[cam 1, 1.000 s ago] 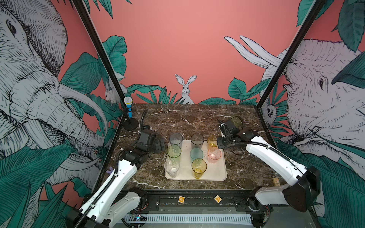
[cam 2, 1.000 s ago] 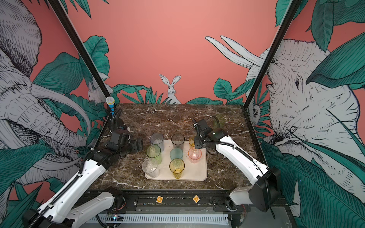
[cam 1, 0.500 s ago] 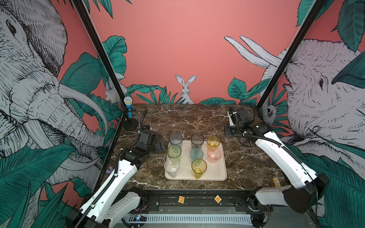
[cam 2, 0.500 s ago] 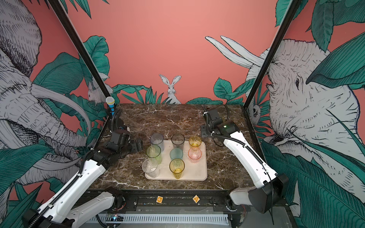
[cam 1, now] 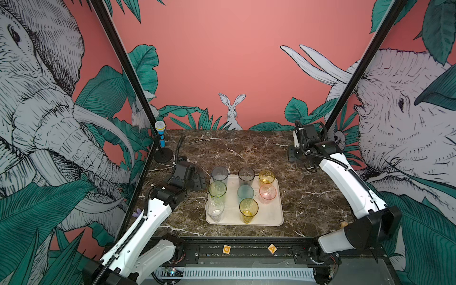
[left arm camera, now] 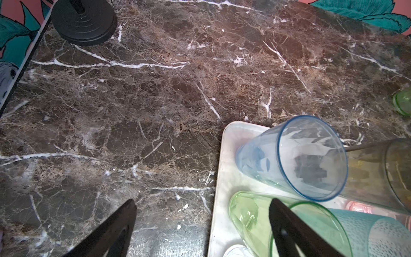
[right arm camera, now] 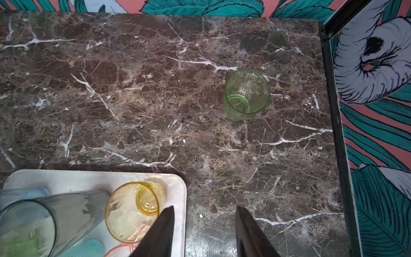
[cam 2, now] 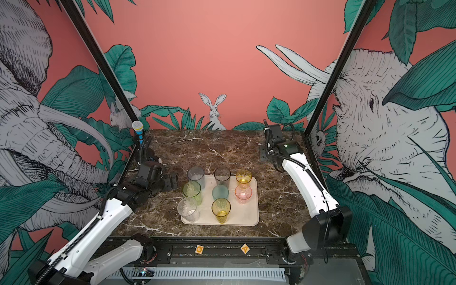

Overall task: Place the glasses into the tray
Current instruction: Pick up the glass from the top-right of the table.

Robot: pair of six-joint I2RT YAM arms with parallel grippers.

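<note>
The table (cam 1: 234, 148) lies bare from the tray (cam 1: 271, 217) to the back edge, with a blue microphone (cam 1: 160, 134) on its stand at the back left corner. My left tool (left arm camera: 202, 202) hangs released and empty beside the tray's left rim. My right tool (right arm camera: 205, 207) is parted, with nothing in it, near the tray's back right corner. Eight glasses (cam 1: 245, 192) stand upright in the tray, and its front right corner is free. A short green glass (right arm camera: 245, 94) stands on the table, well apart from the tray, towards the right edge.
</note>
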